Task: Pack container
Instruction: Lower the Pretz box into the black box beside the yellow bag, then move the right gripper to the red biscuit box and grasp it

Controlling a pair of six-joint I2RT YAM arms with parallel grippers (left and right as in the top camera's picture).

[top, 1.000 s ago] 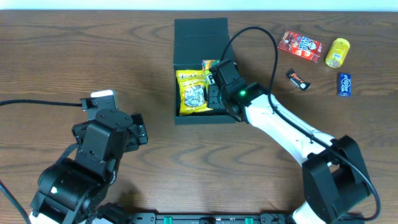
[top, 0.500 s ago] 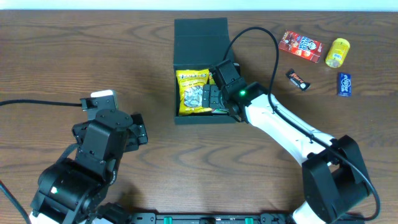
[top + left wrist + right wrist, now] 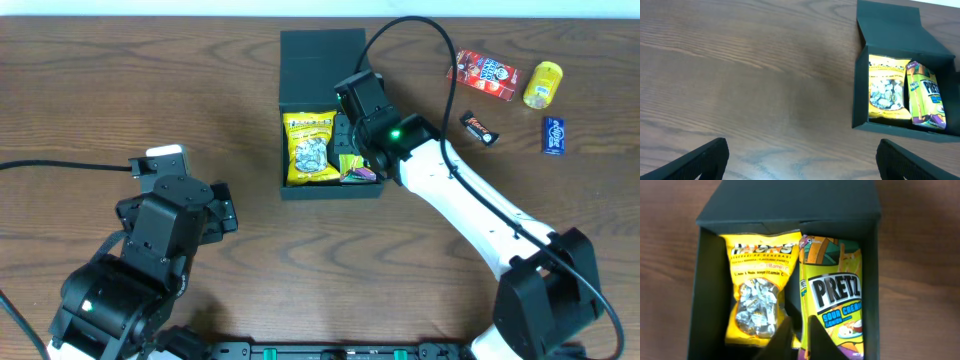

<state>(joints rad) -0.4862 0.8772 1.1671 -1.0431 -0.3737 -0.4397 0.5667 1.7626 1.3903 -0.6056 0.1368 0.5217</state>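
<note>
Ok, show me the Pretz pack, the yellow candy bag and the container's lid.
Pretz pack (image 3: pixel 834 292), right wrist view, on the logo.
yellow candy bag (image 3: pixel 757 292), right wrist view, on its clear window.
container (image 3: pixel 322 60), overhead view, on its open flap lid.

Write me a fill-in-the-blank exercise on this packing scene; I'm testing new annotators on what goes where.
1. The dark charcoal square cardboard box holds ___ snack packs.
2. In the right wrist view, the green-and-yellow Pretz pack lies to the ___ of the yellow plastic snack bag.
3. The box's hinged flap lid is ___.
4. The small blue packet lies ___ the box, on the brown wooden table.

Missing words: two; right; open; outside.
</note>
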